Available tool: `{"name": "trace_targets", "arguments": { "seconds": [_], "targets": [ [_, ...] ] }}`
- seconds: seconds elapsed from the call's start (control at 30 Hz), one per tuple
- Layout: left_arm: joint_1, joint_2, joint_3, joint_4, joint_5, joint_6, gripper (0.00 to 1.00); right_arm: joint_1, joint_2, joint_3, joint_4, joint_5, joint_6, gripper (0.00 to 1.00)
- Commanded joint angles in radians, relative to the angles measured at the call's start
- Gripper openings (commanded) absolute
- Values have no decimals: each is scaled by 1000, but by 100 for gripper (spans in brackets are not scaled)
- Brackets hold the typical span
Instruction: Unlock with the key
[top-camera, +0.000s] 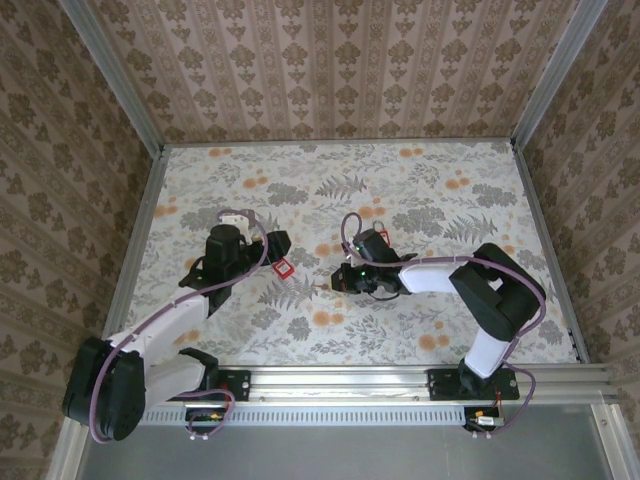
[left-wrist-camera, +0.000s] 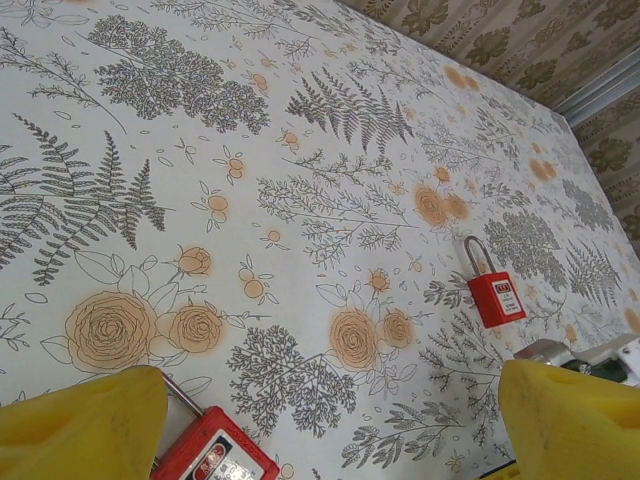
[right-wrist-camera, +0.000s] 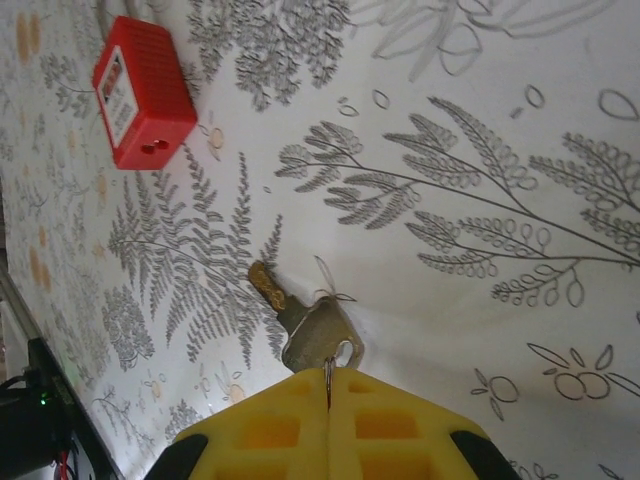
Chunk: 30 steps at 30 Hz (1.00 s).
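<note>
Right claw (right-wrist-camera: 327, 388) pinched shut on key (right-wrist-camera: 305, 325) ring, blade pointing forward-left.
Red padlock (right-wrist-camera: 140, 95) well ahead-left on surface (right-wrist-camera: 480, 150); left claw (left-wrist-camera: 325, 410) wide open, holding nothing.

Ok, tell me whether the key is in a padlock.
Out: the key, held in the shut jaws of the right gripper, is clear of the red padlock.

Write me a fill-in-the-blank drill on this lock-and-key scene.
The right claw is ___ on the key. The left claw stands ___. The padlock lying beyond the key is ___ in colour.
Missing words: shut; open; red.
</note>
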Motion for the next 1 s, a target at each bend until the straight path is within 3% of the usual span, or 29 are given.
{"name": "trace_targets", "arguments": {
  "seconds": [0.0, 0.3, 0.57, 0.8, 0.97],
  "targets": [
    [-6, 3, 21, -27, 15, 24, 87, 9, -39, 24, -23, -23, -7, 3],
    [-6, 24, 19, -8, 69, 40, 87, 8, -97, 77, -169, -10, -93, 1],
    [-107, 27, -28, 64, 100, 125, 84, 9, -176, 196, -370, 26, -167, 1],
    [-227, -49, -117, 165, -27, 237, 83, 9, -245, 312, -535, 110, -180, 1],
    [-304, -88, -248, 377, -131, 336, 83, 9, -267, 404, -632, 156, -200, 2]
  ]
}}
